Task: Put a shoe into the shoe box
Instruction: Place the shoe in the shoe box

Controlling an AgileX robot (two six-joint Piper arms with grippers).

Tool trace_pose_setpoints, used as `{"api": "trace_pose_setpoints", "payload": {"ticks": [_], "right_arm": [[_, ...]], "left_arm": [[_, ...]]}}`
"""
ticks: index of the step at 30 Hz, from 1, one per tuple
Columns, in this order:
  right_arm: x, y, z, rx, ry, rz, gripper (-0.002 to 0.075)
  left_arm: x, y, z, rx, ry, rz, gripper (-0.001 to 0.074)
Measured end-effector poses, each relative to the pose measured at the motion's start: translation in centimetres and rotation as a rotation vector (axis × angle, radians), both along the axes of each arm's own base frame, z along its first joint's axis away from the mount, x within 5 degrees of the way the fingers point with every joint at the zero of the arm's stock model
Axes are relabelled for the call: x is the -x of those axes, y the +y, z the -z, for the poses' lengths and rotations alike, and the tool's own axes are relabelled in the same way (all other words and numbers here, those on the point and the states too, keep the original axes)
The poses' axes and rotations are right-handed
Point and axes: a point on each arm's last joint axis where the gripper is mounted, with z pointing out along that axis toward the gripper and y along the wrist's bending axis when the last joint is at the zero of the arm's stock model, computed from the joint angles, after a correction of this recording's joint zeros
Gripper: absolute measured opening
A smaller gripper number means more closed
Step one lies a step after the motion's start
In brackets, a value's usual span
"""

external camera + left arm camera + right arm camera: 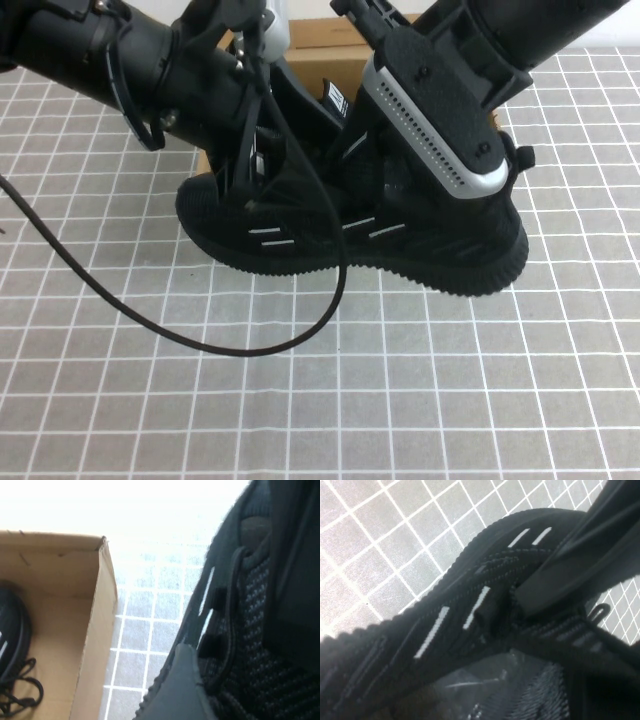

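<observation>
Box sits at the table's far side, you see, already holding a black sneaker. Just before it hangs the shoe, both arms crowding over it. Left gripper spreads wide at the shoe's middle; right gripper is shut at its laces.

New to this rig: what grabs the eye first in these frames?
A black knit lace-up sneaker with white side dashes is held in the air above the grid mat, both arms bunched over it. The right claw is shut at its laces and the left claw is near its middle. Behind them stands a brown cardboard shoe box, where the left wrist view shows another black laced shoe already inside.
</observation>
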Motion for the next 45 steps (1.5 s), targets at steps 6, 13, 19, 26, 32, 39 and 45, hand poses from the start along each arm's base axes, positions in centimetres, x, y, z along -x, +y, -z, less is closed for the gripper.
{"api": "trace_pose_setpoints", "payload": {"ticks": [6,13,19,26,32,39,45], "right_arm": [[0.0,0.0,0.0,0.000,0.001,0.001,-0.0006],[0.0,0.0,0.0,-0.001,0.002,0.002,-0.0006],[0.0,0.0,0.0,-0.001,0.002,0.002,-0.0006],[0.0,0.0,0.0,0.000,0.005,0.003,-0.0006],[0.0,0.0,0.0,0.001,0.006,0.002,-0.0006],[0.0,0.0,0.0,-0.001,0.004,0.003,-0.0006],[0.0,0.0,-0.1,-0.005,-0.002,0.007,-0.0006]], "left_arm": [[0.0,0.1,0.1,-0.009,0.026,-0.023,0.0540],[-0.1,0.1,1.0,-0.026,0.004,0.013,0.0540],[-0.1,0.0,1.1,-0.022,0.002,0.021,0.0540],[-0.6,-0.4,1.7,0.006,0.034,0.023,0.0540],[-0.9,-0.6,2.0,0.019,0.031,0.039,0.0540],[-0.8,-0.7,2.0,0.033,0.036,0.042,0.0396],[-0.8,-0.7,2.0,0.038,0.042,0.047,0.0222]]}}
